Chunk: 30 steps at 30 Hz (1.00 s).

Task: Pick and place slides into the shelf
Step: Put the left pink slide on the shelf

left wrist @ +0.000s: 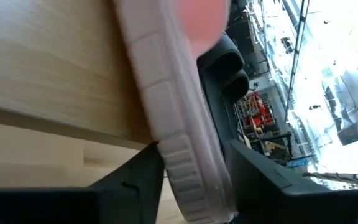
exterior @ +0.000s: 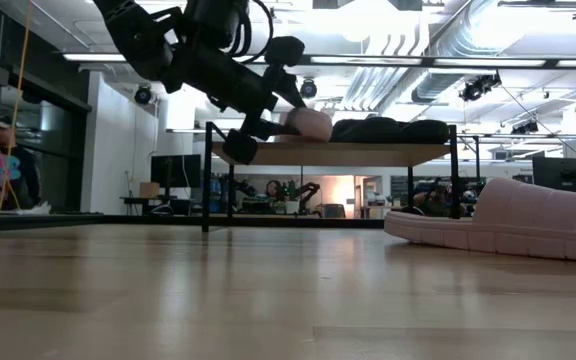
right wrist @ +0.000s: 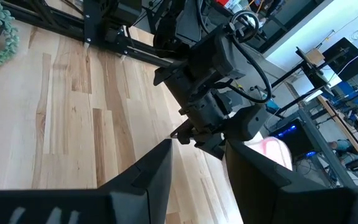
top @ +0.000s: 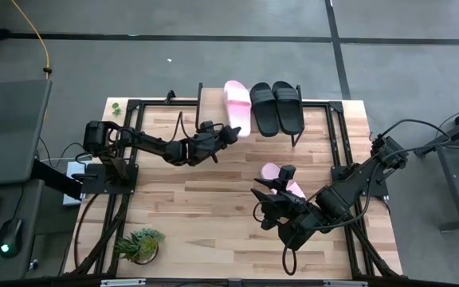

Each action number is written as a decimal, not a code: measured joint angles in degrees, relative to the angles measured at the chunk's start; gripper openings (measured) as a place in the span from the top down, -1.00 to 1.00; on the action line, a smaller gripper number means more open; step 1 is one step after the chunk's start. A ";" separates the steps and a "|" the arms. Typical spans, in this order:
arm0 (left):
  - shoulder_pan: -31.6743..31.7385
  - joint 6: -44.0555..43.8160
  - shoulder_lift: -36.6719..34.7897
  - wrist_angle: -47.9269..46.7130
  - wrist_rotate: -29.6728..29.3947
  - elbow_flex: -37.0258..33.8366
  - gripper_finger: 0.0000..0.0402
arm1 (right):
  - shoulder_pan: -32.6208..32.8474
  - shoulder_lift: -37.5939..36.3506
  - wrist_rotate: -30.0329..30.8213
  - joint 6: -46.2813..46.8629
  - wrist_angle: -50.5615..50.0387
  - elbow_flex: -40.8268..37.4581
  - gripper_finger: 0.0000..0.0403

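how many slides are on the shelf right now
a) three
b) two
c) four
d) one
a) In the high view one pink slide and two black slides lie side by side on the shelf, while the second pink slide is down on the tabletop by the right claw.

Left gripper (top: 233, 132) hard against pink slide (top: 237, 107) on shelf (top: 207, 99), black slides (top: 276, 108) crowding beyond, bare shelf top beside, open tabletop (top: 174, 207) behind.
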 joint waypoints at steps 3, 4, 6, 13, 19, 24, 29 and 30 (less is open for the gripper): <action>0.00 0.03 0.00 0.00 -0.01 0.00 0.07 | 0.00 0.00 0.00 0.00 0.02 0.00 0.31; 0.00 0.03 0.00 0.00 -0.01 0.00 0.02 | 0.00 0.00 0.00 0.00 0.01 0.00 0.31; 0.00 0.03 0.00 0.02 -0.03 0.00 -0.09 | 0.00 0.00 0.00 0.02 0.00 0.00 0.31; 0.00 3.74 0.00 -0.02 1.99 0.00 -0.36 | 0.00 0.00 0.00 0.04 0.00 0.00 0.31; 0.00 6.07 0.00 -0.07 4.55 0.00 -0.36 | 0.00 0.00 -0.02 0.28 0.02 0.00 0.31; 0.00 7.75 0.00 -0.09 7.06 0.00 -0.33 | 0.01 0.00 -0.98 0.38 0.14 0.00 0.31; 0.00 10.49 0.00 -0.64 8.28 0.00 -0.32 | 0.00 0.02 -0.98 0.44 0.20 0.00 0.31; 0.00 11.29 0.00 -0.63 8.93 0.00 -0.32 | 0.00 0.02 -0.99 0.46 0.20 0.00 0.31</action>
